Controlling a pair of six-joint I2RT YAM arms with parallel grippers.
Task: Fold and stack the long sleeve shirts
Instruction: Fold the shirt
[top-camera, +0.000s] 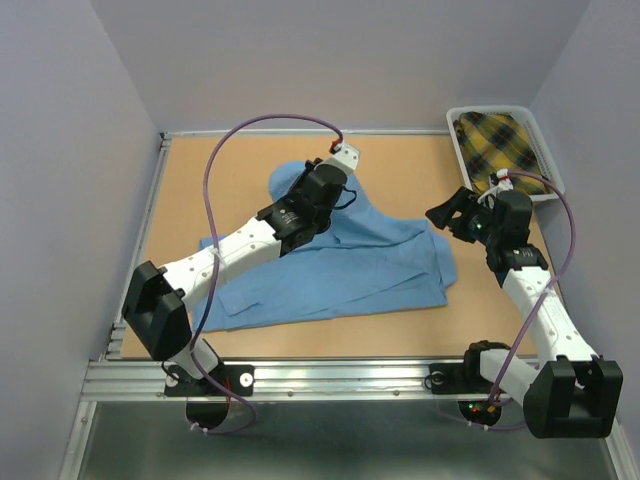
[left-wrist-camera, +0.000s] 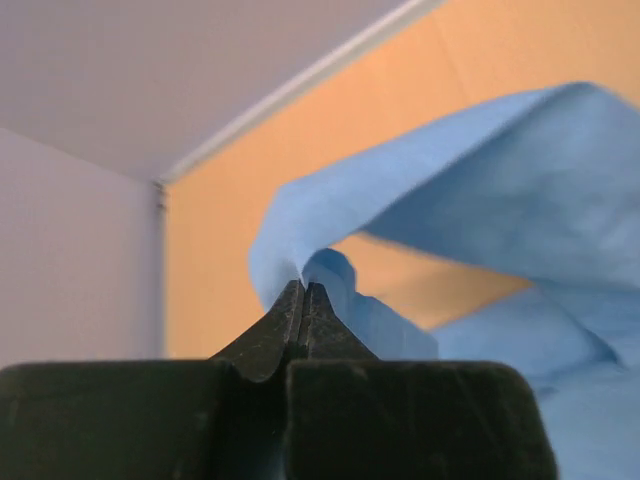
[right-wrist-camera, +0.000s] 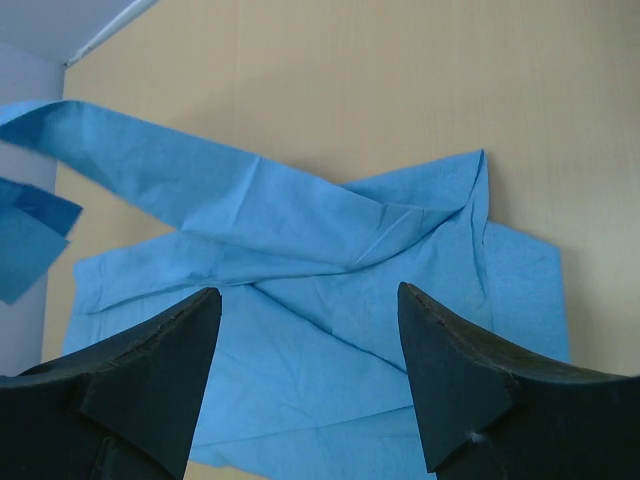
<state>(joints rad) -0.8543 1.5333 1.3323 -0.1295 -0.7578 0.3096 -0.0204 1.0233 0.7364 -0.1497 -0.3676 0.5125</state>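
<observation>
One shirt (top-camera: 350, 275): first fold starting
Left gripper (left-wrist-camera: 303, 297): clamped on shirt's far edge
Right gripper (right-wrist-camera: 308, 292): jaws apart, empty
Next: draw pinched edge across

I've got the blue shirt (top-camera: 340, 275) lying rumpled and spread wide at centre, its far end raised off the surface in a folded peak. A yellow plaid cloth (top-camera: 497, 140) sits bundled far right.
</observation>
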